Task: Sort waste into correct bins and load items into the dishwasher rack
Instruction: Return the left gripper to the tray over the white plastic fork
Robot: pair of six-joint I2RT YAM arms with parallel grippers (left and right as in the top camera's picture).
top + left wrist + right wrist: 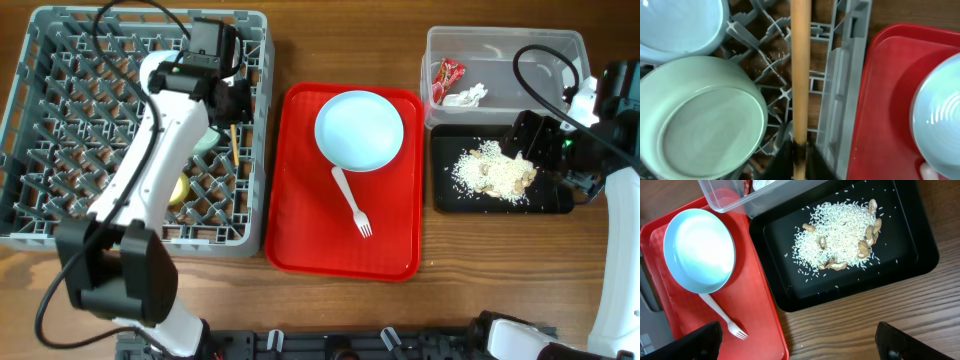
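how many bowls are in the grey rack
2, both in the rack, seen from the left wrist: a pale bowl at top left, a mint bowl just below it. Overhead the left arm covers that area, so more may be hidden.

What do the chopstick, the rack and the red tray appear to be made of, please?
Chopstick: wood or bamboo, matte, even tan colour.
Rack: grey moulded plastic, dull, with thin ribs.
Red tray: probably plastic, smooth with a soft sheen and a rounded rim.
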